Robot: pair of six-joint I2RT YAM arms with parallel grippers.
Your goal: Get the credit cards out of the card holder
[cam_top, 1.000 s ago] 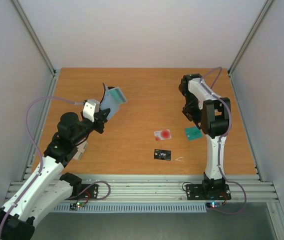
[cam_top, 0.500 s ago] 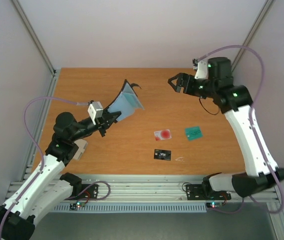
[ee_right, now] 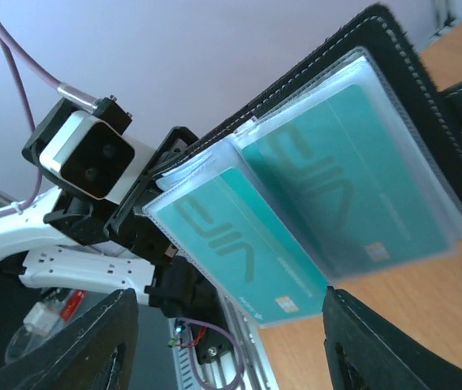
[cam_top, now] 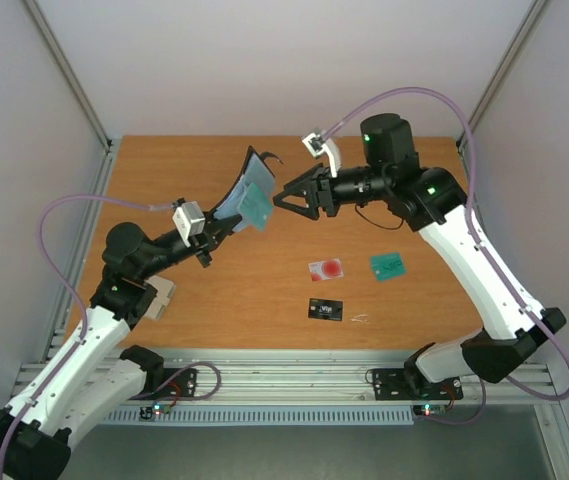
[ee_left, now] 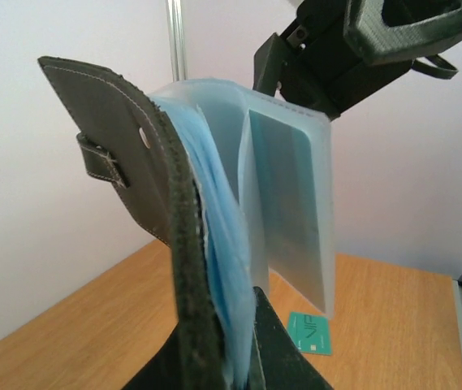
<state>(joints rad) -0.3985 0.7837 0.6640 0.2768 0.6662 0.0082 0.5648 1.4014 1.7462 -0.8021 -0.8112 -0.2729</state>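
My left gripper [cam_top: 212,232] is shut on the lower edge of the card holder [cam_top: 246,192] and holds it up above the table, open towards the right. In the left wrist view its black cover [ee_left: 129,162] and pale blue sleeves [ee_left: 218,244] stand between my fingers [ee_left: 283,353]. The right wrist view shows two teal credit cards [ee_right: 251,244] [ee_right: 352,183] in clear sleeves. My right gripper [cam_top: 286,198] is open, its tips just short of the sleeves, also seen in its own view [ee_right: 231,349]. On the table lie a whitish card with a red spot [cam_top: 326,268], a black card [cam_top: 326,310] and a teal card [cam_top: 388,265].
A small pale object [cam_top: 162,297] lies beside the left arm. A thin white scrap [cam_top: 360,319] lies right of the black card. Pale walls close in the table on three sides, and a metal rail [cam_top: 294,372] runs along the near edge.
My right arm has swung from the right side across to the holder, jaws open. My left gripper has lifted the holder and turned its open side to the right.
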